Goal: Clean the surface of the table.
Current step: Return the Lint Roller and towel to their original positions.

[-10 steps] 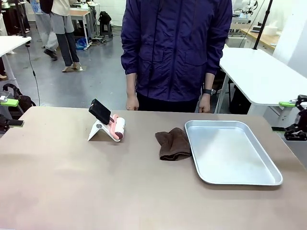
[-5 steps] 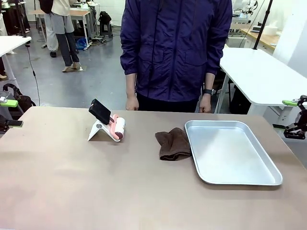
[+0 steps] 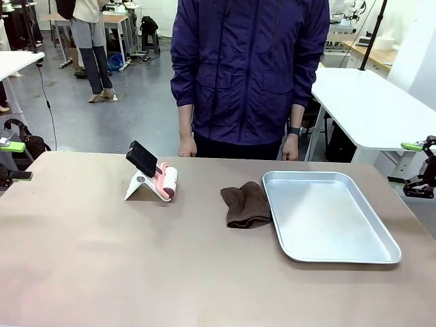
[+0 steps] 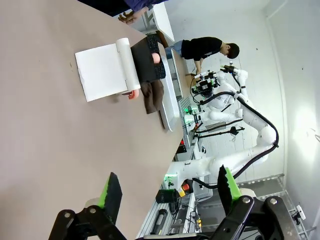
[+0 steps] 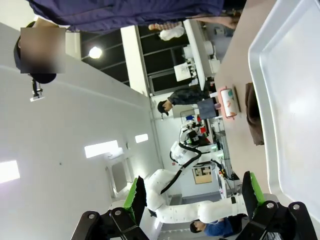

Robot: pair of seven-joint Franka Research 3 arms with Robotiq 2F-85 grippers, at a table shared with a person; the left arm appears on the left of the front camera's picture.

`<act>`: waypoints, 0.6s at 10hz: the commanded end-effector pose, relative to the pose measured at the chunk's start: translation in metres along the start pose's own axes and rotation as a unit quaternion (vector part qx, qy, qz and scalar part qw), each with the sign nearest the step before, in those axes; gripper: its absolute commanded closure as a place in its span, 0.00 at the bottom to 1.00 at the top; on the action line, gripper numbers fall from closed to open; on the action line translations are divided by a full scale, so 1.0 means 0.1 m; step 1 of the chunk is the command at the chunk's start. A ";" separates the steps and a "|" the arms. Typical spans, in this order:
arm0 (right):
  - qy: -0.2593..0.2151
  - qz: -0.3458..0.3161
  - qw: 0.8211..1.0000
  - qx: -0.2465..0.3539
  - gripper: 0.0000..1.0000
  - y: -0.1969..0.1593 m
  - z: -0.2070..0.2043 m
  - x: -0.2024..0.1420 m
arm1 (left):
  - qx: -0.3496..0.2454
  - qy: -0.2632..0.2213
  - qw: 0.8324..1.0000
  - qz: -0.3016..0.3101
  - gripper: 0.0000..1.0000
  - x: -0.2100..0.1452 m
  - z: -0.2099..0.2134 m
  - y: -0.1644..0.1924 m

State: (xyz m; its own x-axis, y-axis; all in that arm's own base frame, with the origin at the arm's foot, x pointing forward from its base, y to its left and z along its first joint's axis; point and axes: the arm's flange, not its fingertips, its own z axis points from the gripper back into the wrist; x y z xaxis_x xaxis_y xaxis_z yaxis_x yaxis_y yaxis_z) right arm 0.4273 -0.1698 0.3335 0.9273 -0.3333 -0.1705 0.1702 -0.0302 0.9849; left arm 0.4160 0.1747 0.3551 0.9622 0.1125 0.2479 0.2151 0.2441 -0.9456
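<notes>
Bench point(image 3: 102, 259) fills lower frame, front view; brown cloth point(image 3: 246, 204) centre, touching metal tray point(image 3: 340, 255) at right. Left gripper point(image 4: 165, 192) and right gripper point(image 5: 192, 197): jaws wide, empty.

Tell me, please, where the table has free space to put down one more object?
The table is bare along the whole near side, in front of the roller, cloth and tray. The left end is bare too. It is crowded where the cloth touches the tray.
</notes>
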 end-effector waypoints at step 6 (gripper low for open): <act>0.002 0.000 1.000 -0.003 0.00 0.03 0.01 -0.06 | 0.001 0.001 1.000 -0.004 0.00 -0.02 0.01 -0.03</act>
State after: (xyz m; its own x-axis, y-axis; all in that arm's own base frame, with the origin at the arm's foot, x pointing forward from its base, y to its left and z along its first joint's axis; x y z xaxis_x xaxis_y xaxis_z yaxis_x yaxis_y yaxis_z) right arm 0.4273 -0.1698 0.3335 0.9273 -0.3333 -0.1705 0.1702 -0.0302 0.9849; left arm 0.4160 0.1748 0.3551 0.9622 0.1126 0.2480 0.2151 0.2441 -0.9456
